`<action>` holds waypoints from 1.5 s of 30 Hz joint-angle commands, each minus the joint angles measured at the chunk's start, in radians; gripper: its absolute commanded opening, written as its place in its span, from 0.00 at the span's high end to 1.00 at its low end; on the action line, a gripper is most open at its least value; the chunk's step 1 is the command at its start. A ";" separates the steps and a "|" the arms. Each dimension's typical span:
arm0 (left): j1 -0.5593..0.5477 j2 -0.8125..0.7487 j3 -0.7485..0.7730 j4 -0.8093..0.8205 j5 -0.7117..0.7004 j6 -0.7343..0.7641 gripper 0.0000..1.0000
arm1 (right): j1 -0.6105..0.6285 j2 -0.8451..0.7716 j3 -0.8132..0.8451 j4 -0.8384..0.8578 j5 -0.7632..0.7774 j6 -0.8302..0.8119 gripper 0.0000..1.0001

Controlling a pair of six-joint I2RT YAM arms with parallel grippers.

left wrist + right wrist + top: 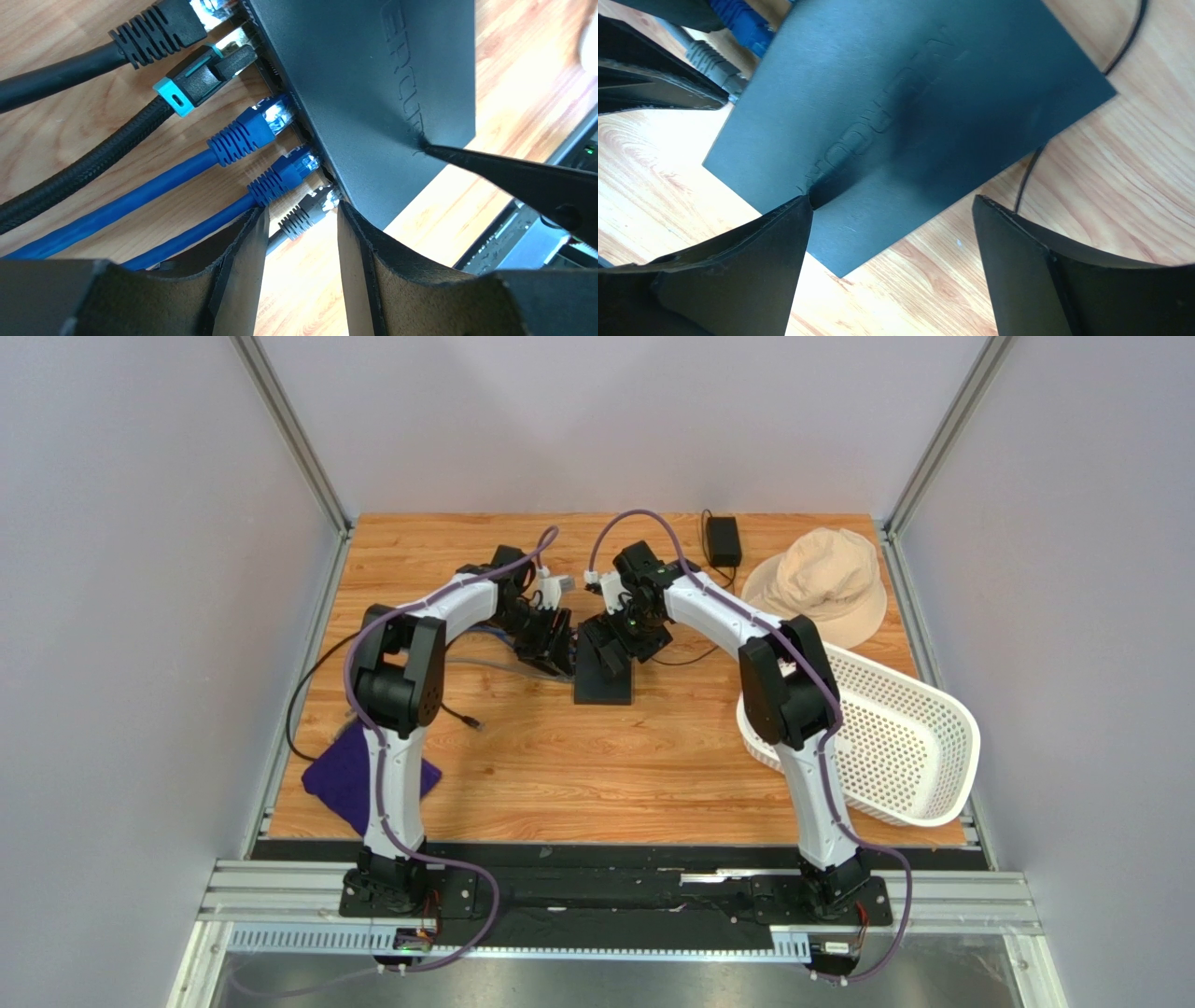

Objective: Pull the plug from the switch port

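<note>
Left wrist view: the switch (372,84), a flat matte-black box, lies on the wooden counter (105,203) with its socket row turned toward the camera; five plugs sit along that row: one with a ribbed black boot (151,31), one teal-tipped plug (193,80) on a braided black cable, a blue plug (246,133), a second blue plug (281,178), and a dark grey plug (305,217) at the near end. The left fingers (246,245) are open, one on each side of the dark grey plug and neither touching it; lined up this way, they seem ready to close on its boot, so this end plug is probably the one to pull; it looks seated in its port.

Right wrist view: the right fingers (787,231) are spread wide and hold nothing; one fingertip presses on the switch's top face near its edge, and the other hangs over bare counter beyond the box; this reads as a brace, so the box will not slide when the plug is tugged.

Top external view: the switch sits mid-counter between two arms bent inward over it; well apart from it lie one small black power adapter (723,541) at the far edge, one beige hat (821,581), one white basket (898,742) at the right edge, and one purple cloth (351,773) by the left arm's base.
</note>
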 commanded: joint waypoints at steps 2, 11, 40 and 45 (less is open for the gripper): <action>-0.030 0.025 0.029 0.013 -0.145 0.012 0.50 | -0.004 0.014 -0.008 0.000 0.031 0.001 0.11; -0.059 0.034 0.047 -0.028 -0.333 -0.046 0.53 | -0.029 -0.035 -0.023 -0.001 0.028 0.019 0.11; -0.047 0.016 0.075 -0.123 -0.274 0.008 0.66 | -0.029 -0.033 -0.035 0.005 0.017 0.011 0.11; 0.027 -0.074 0.031 -0.130 -0.110 0.055 0.55 | -0.029 -0.047 -0.032 0.009 0.025 0.011 0.11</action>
